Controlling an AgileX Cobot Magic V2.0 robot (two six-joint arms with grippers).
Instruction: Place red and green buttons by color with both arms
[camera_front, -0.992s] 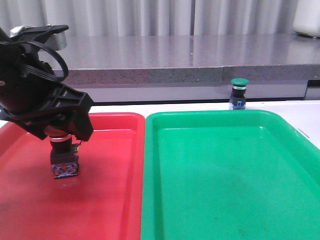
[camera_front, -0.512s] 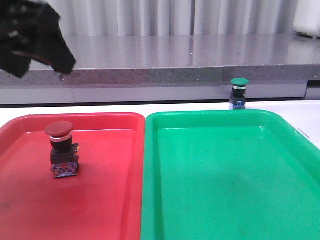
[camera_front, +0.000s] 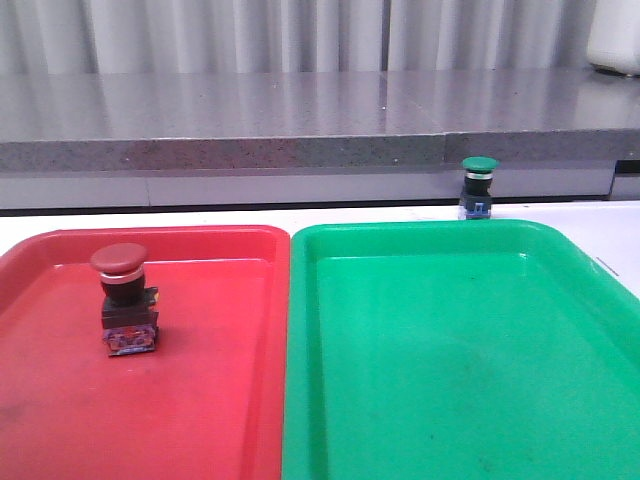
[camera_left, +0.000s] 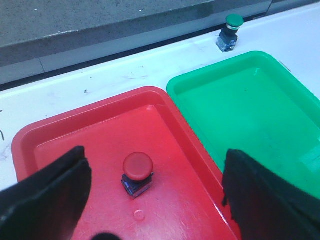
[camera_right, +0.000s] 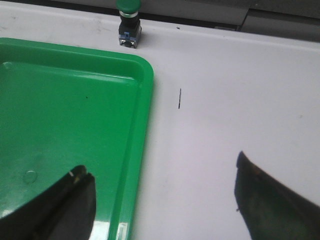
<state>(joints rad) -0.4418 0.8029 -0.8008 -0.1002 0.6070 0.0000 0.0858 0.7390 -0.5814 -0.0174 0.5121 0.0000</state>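
Inside the red tray (camera_front: 230, 400) the red button (camera_front: 124, 298) stands upright, free of my left gripper (camera_left: 155, 200), whose jaws hang wide apart above it. Beside it the green tray (camera_front: 450, 350) holds nothing; the green button (camera_front: 478, 187) stands on the white table (camera_right: 240, 100) just beyond its far rim. My right gripper (camera_right: 165, 200) hangs spread open too.

Two push-buttons — one red button (camera_front: 123, 300) standing upright inside the red tray (camera_front: 220, 400), one green button (camera_front: 478, 187) standing on the white table (camera_front: 200, 216) just beyond the far rim of the green tray (camera_front: 450, 350). Two trays, red and green, side by side with rims touching. Two grippers — the left gripper (camera_left: 155, 200) with fingers spread above the red tray, the right gripper (camera_right: 165, 200) with fingers spread over the green tray's edge.
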